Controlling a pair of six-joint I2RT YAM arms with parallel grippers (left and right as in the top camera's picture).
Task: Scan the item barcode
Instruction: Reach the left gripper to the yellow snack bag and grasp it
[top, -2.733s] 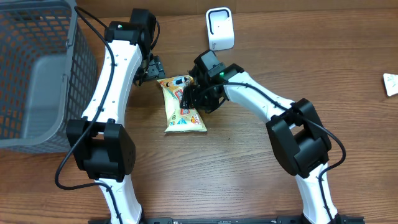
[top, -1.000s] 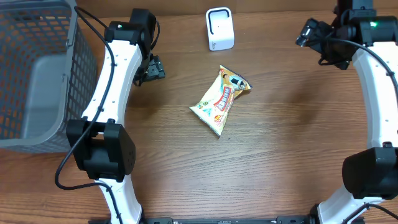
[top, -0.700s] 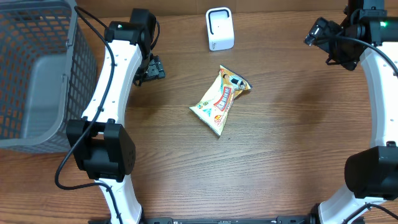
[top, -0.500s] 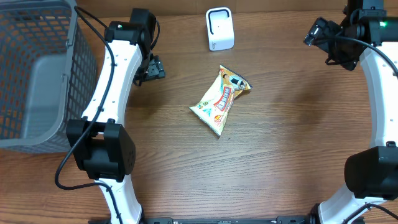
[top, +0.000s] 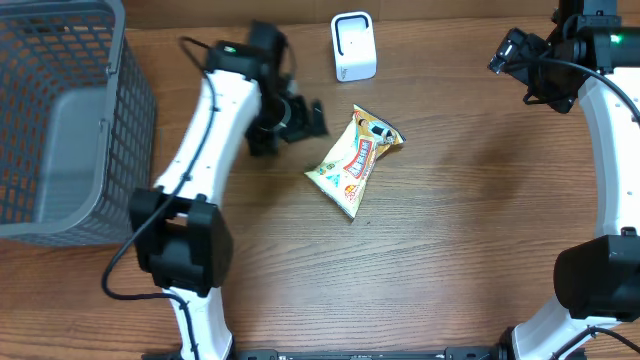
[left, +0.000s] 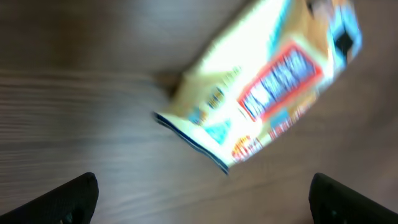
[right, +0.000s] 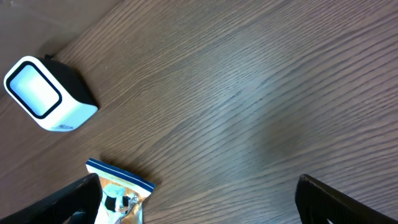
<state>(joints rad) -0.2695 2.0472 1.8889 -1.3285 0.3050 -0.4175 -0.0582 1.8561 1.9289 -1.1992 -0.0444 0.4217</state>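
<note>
Wood table (top: 430, 270), grey mesh basket (top: 60, 120) at its left edge. Snack pack (top: 356, 160) lies flat and diagonal mid-table, just below the scanner (top: 353, 46), touching neither gripper. Pack: pale yellow pouch, red-orange banner with white lettering, blue trim at both end seals, small graphics near the lower end. Lettering is too blurred to read; no brand legible. Scanner: white block with a dark-rimmed window, print on its side too small to read. Left gripper (top: 305, 118) just beside the pack, jaws spread wide, empty. Right gripper (top: 515, 58) at the far right, well apart, also spread and empty.
</note>
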